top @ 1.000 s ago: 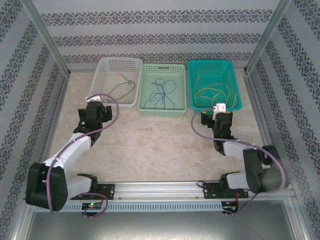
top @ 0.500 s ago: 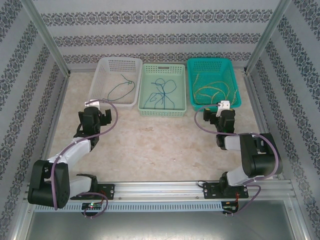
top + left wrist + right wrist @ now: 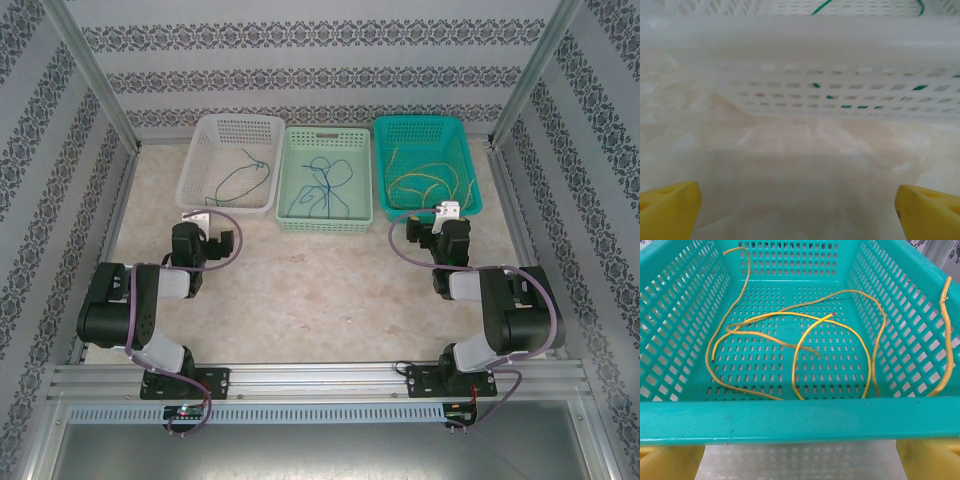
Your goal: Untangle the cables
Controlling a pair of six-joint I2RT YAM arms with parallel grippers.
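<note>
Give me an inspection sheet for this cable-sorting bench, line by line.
Surface: pale marbled table.
Job's things: green cable in white basket; blue cable in light green basket; yellow cables in teal basket.
Clutter: nothing seen.
Grippers: left gripper, jaws open, facing white basket; right gripper, jaws open, at teal basket's near rim.
Cables: purple arm cables loop beside the wrists.
Surroundings: patterned walls, metal frame posts.

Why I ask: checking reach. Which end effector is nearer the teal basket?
Right. The right end effector sits just before the near rim of the teal basket; the left end effector is far to its left, facing the white basket.
</note>
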